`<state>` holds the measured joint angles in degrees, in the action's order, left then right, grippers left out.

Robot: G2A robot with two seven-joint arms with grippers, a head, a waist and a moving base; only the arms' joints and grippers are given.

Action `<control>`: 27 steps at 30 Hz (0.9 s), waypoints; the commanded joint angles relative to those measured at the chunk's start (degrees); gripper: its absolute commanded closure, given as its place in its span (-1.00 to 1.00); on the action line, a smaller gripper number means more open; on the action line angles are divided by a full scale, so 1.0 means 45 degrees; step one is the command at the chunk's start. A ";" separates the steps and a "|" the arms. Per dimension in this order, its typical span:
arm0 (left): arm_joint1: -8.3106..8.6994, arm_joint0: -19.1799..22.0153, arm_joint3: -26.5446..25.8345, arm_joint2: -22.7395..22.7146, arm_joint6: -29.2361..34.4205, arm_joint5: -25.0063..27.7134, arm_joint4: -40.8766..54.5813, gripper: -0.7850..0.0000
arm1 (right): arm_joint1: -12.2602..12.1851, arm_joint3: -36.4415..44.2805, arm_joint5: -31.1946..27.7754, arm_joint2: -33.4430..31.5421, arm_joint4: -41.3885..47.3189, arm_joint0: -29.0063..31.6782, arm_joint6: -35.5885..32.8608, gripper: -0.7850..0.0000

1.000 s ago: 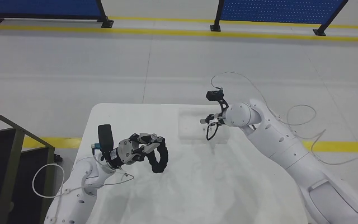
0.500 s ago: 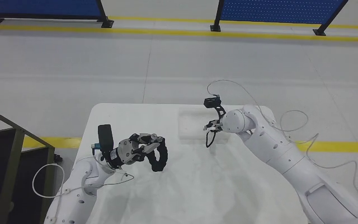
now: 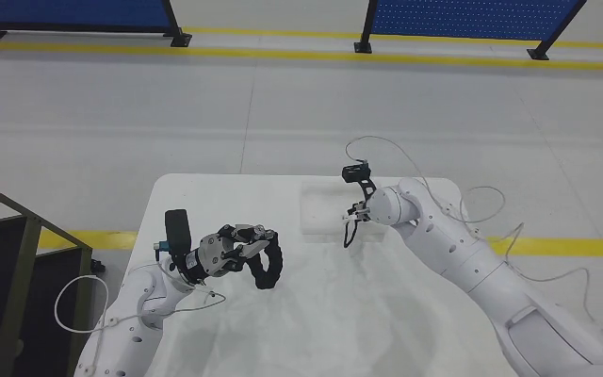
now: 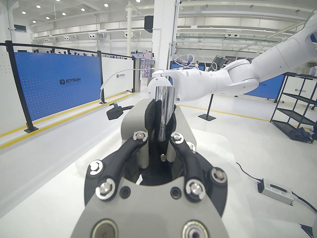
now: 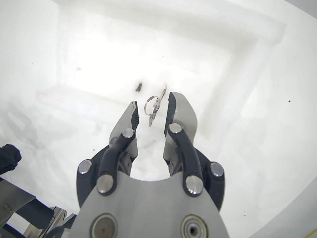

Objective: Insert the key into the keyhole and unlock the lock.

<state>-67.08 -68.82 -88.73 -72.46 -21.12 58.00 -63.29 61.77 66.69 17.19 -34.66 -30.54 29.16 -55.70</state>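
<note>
Right gripper hung open, empty, directly over key standing on edge in foam tray. Key's long axis ran between jaws, roughly parallel to pads. Left gripper gripped lock, well apart across table.

1. The lock sits between the clamped fingers of my left gripper, which cover most of its body. I cannot tell where the keyhole sits.
2. The keys overlap on their ring. I cannot count them or tell whether my right gripper touches them.
3. A black shape is cut off at the right wrist view's edge, and I cannot identify it.
</note>
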 commanded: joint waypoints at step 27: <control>0.0000 0.0000 0.0000 0.0000 0.0000 0.0000 0.0000 1.00 | 0.0948 -0.1410 -0.0145 0.0341 -0.1467 -0.0495 -0.1099 1.00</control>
<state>-67.08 -68.82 -88.73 -72.46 -21.12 58.00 -63.29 65.96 60.52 16.59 -32.94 -37.01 27.16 -60.45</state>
